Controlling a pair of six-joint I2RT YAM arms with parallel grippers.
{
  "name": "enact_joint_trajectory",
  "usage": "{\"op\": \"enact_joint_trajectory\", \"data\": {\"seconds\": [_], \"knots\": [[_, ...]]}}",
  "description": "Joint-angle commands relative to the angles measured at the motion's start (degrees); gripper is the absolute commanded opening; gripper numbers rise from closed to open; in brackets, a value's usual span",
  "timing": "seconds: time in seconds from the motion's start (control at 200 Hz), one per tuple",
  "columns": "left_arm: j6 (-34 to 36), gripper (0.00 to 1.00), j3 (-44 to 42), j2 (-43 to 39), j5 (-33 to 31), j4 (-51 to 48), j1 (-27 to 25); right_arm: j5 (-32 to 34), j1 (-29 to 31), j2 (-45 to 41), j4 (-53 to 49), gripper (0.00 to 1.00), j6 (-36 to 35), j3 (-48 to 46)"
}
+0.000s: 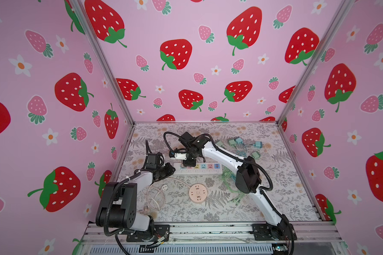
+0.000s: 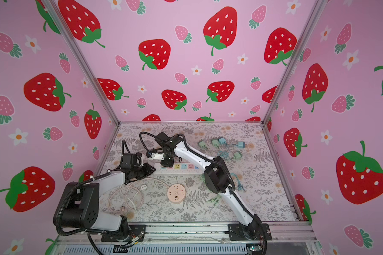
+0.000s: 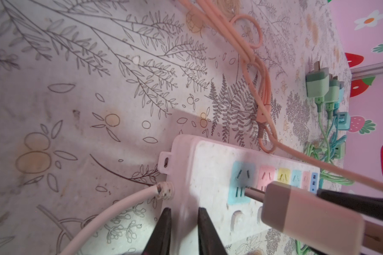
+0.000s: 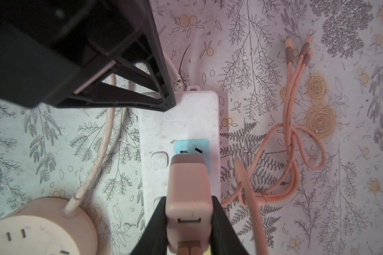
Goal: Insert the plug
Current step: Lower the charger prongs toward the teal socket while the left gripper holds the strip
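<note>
Floral tabletop (image 1: 274, 198), strawberry-print pink walls (image 1: 208, 66)

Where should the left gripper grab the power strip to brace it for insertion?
Probably take the power strip by its blank cord end, from above on the left, jaws across the width. That stretch is flat with no sockets, and clear of the pink plug that the right gripper holds over the blue socket. The left gripper is open right there.
</note>
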Motion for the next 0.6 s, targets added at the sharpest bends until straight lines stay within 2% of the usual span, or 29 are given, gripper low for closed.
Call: {"op": "enact_joint_trajectory", "data": {"seconds": [0.0, 0.595], "knots": [[0.18, 0.24, -0.64, 0.47, 2.9, 1.81, -0.52, -0.06, 0.6, 1.62, -1.68, 0.12, -2.03, 1.71], [-0.42, 0.21, -1.18, 3.9, 6.58, 5.55, -0.58, 5.58, 1.72, 2.96, -0.07, 0.12, -2.36, 1.83]]}}
